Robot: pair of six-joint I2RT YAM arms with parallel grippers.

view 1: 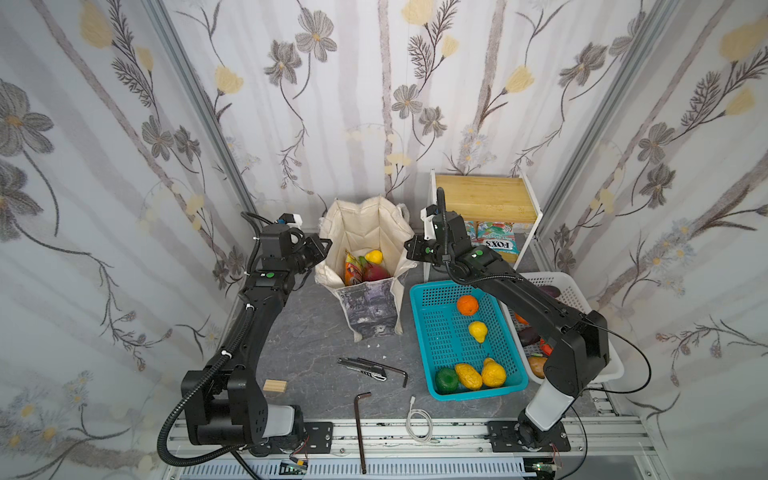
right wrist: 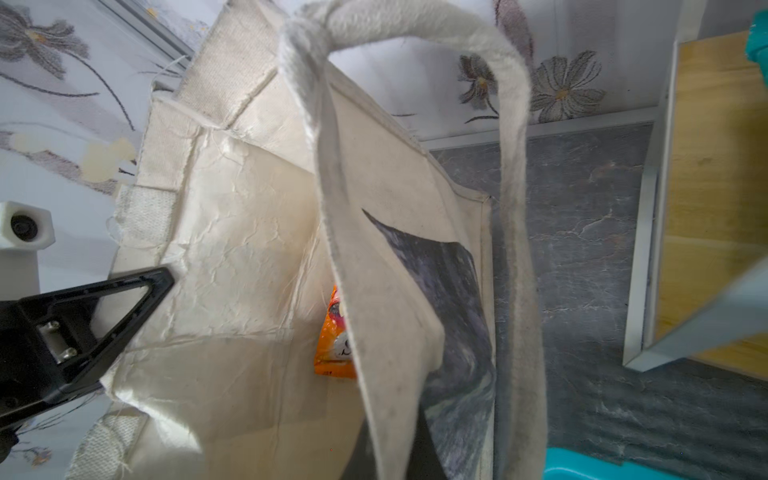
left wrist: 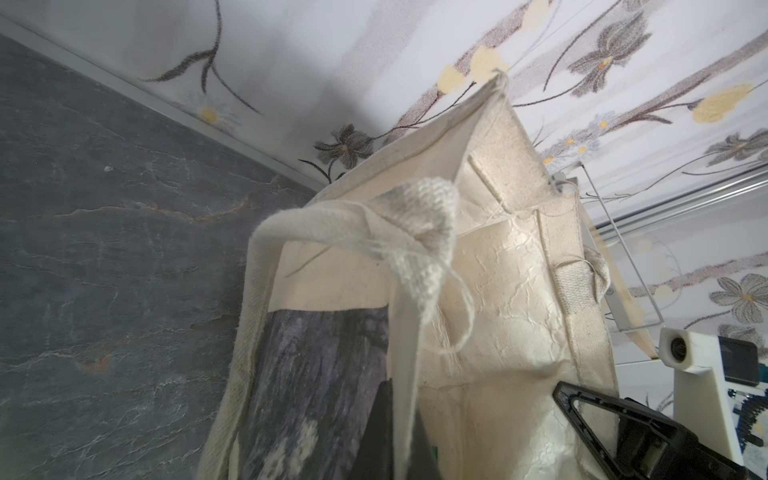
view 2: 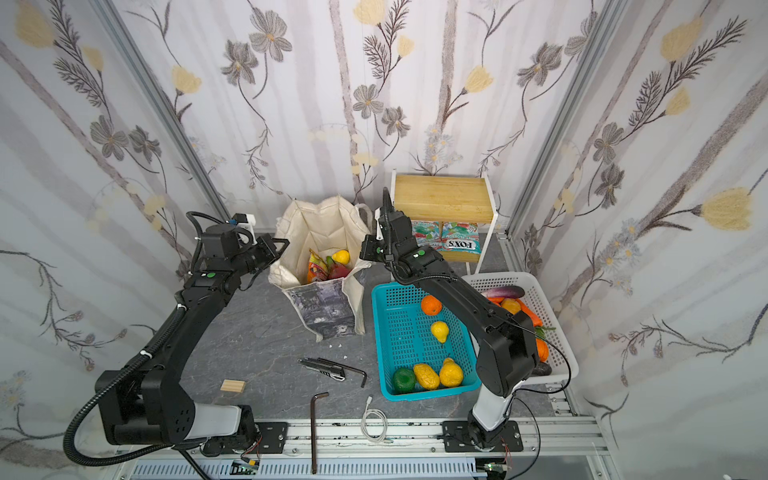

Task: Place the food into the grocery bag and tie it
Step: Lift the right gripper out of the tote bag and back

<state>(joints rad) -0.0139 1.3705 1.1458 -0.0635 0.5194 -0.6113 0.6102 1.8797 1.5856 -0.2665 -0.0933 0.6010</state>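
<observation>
At the table's back middle, grocery bag (view 1: 365,226): stands upright with its mouth open between the two grippers, seen in both top views (view 2: 320,226).
Food inside: an orange snack packet (view 1: 352,271), a pink dragon fruit (view 1: 375,273) and a yellow lemon (view 1: 374,256) sit together on the bag's bottom.
Handles (left wrist: 316,226): long cream straps, looping loose above the rim in both wrist views.
Left gripper (view 1: 323,248): clamped tight on the bag's left rim.
Right gripper (view 1: 409,250): clamped tight on the bag's right rim, facing the left one across the mouth.
Turquoise basket (view 1: 420,332): just right of the bag, holding an orange (view 1: 468,304) and yellow and green toy fruit.
White basket (view 1: 579,291): right of the turquoise one, partly under the right arm, with an eggplant (view 2: 505,292) among its produce.
Rack (view 1: 484,199): wooden-topped, behind the baskets, near the bag.
Table front: a utility knife (view 1: 363,368), a hex key (view 1: 360,432), a white cable (view 1: 419,422) and a wooden block (view 1: 275,385) lie loose.
</observation>
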